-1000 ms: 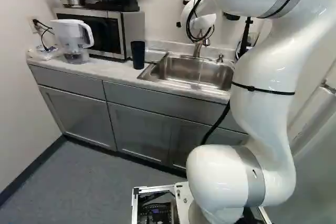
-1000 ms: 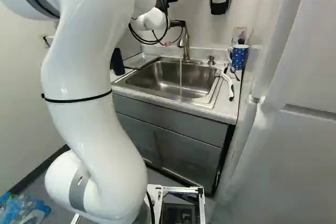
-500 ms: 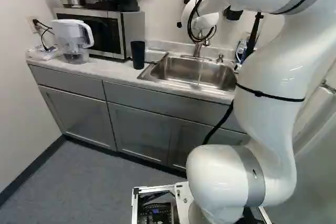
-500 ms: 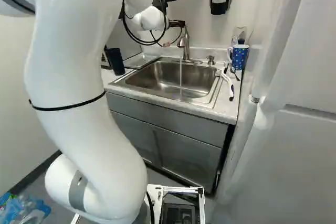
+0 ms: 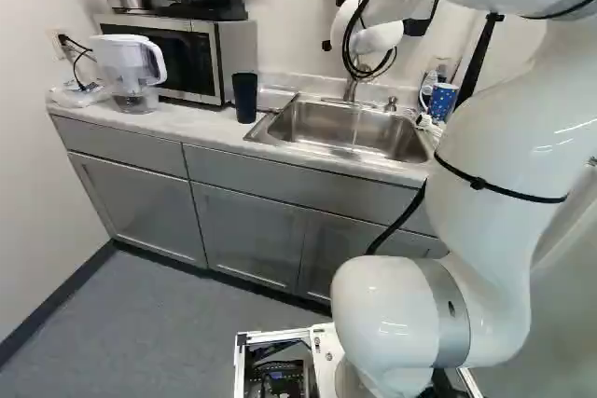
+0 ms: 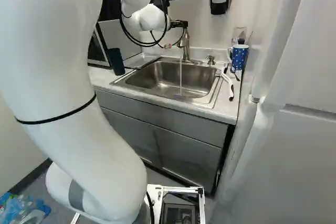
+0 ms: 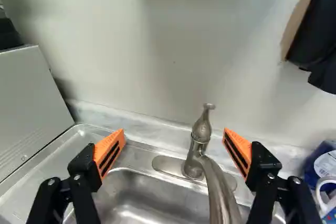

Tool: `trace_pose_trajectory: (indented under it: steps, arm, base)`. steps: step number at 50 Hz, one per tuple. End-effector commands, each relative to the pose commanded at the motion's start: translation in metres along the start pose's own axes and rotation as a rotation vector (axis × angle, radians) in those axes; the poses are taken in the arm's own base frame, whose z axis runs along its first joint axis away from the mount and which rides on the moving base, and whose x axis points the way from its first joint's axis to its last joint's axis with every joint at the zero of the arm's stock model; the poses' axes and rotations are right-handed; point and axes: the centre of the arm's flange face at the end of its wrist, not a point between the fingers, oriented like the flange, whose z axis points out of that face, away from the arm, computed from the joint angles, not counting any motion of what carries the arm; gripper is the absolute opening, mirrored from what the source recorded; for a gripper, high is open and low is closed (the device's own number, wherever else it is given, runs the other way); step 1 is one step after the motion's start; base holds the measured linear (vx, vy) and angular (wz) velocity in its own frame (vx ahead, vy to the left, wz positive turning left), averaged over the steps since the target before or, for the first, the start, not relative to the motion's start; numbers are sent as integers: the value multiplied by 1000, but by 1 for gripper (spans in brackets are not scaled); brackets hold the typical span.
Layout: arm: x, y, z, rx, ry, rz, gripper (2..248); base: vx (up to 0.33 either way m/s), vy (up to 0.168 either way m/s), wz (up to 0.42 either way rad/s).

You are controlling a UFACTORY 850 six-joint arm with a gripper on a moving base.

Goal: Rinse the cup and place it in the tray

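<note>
Wrist view: gripper [image 7: 174, 132], one, fingers apart, empty, above sink [image 6: 152, 80]. Dark tumbler [image 5: 244, 98], likely the cup, standing left of sink; water [image 6: 180, 80] running into sink; probable tray [image 6: 138, 60] beside sink. Rinsing, placing: apparently both outstanding.

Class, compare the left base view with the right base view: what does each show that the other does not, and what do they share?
Only the left base view: the clear-and-white pitcher on the counter.
Only the right base view: the wall dispenser.
Both: the sink, the dark cup and the blue patterned mug.
</note>
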Motion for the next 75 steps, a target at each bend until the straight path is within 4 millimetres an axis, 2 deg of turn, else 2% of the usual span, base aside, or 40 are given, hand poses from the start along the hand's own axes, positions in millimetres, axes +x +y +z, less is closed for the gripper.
trace_pose_trajectory:
  steps: [32, 53, 75]
  arm:
    - [-15, 29, -56, -59, -28, 13, 247]
    - [-39, 34, -96, -77, -196, 23, 247]
    - [-61, 33, -108, -76, -425, 33, 247]
  base:
    - [0, 0, 0]
    - [0, 0, 0]
    - [0, 0, 0]
